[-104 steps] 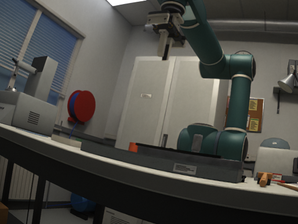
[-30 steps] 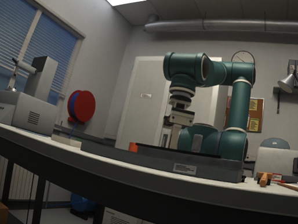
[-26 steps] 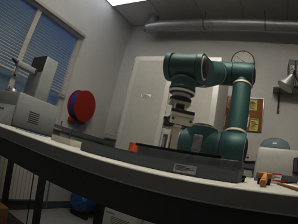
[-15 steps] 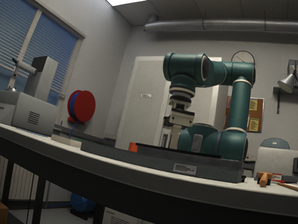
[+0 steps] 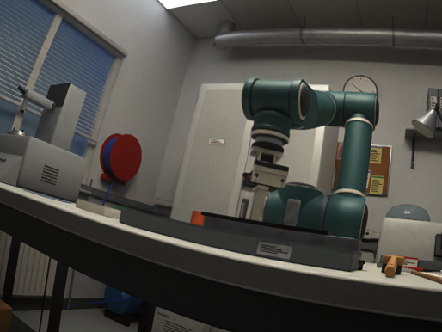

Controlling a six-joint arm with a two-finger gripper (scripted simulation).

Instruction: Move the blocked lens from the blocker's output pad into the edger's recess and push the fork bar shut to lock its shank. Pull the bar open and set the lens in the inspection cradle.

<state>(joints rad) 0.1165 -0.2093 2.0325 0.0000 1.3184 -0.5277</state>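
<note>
My gripper [image 5: 258,206] reaches straight down behind the dark grey station base [image 5: 240,238], to the right of a small orange piece [image 5: 197,217] that stands at the base's near rim. The black fork bar and the base's wall hide my fingertips and whatever lies under them. The lens, the recess and the cradle are all out of sight from this low angle. My fingers are closing, and I cannot see whether anything is between them.
A grey machine [image 5: 41,165] with a tall column stands at the left end of the bench. A red spool [image 5: 121,157] hangs on the wall behind a white pad [image 5: 98,209]. An orange-handled tool [image 5: 393,264] lies at the right end.
</note>
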